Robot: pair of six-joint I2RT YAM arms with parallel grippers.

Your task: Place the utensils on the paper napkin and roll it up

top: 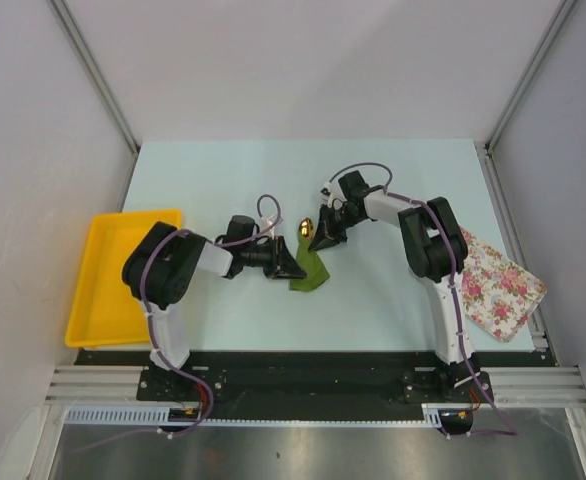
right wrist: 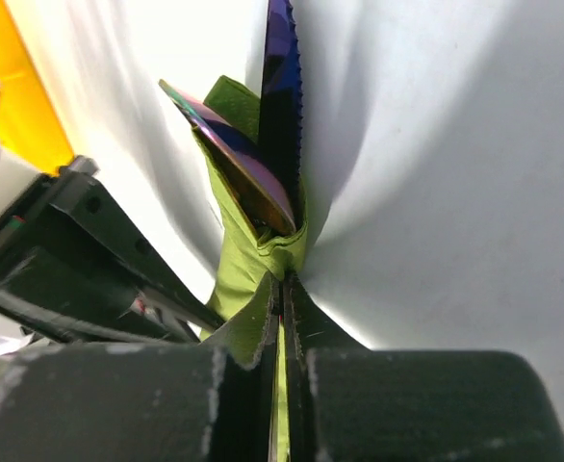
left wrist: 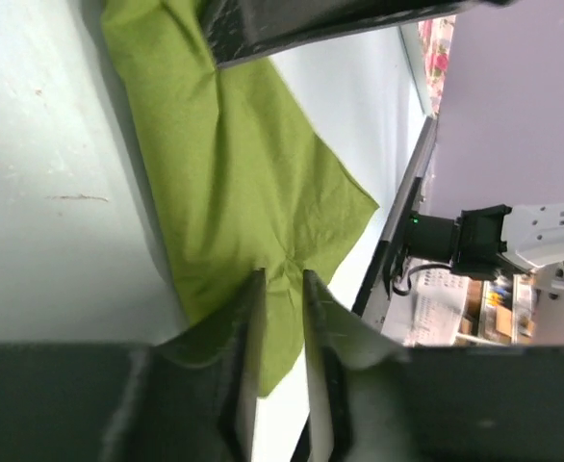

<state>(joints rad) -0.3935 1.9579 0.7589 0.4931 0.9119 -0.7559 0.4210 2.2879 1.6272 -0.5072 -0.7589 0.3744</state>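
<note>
The paper napkin (top: pixel 311 270), olive green, lies crumpled between my two grippers. In the right wrist view the napkin (right wrist: pixel 248 255) is bunched around the utensils. A dark blue serrated knife (right wrist: pixel 280 87) and an iridescent flat head (right wrist: pixel 226 144) stick out of it. A gold oval head (top: pixel 305 228) shows at the napkin's far end. My right gripper (right wrist: pixel 284 281) (top: pixel 325 238) is shut on a fold of the napkin just below the utensils. My left gripper (left wrist: pixel 283 277) (top: pixel 289 262) stands at the napkin's near corner (left wrist: pixel 234 183), jaws a narrow gap apart, with green paper showing in the gap.
A yellow tray (top: pixel 123 275) sits at the table's left edge. A white cloth with pink flowers (top: pixel 498 285) lies at the right edge beside the right arm. Grey walls close in both sides.
</note>
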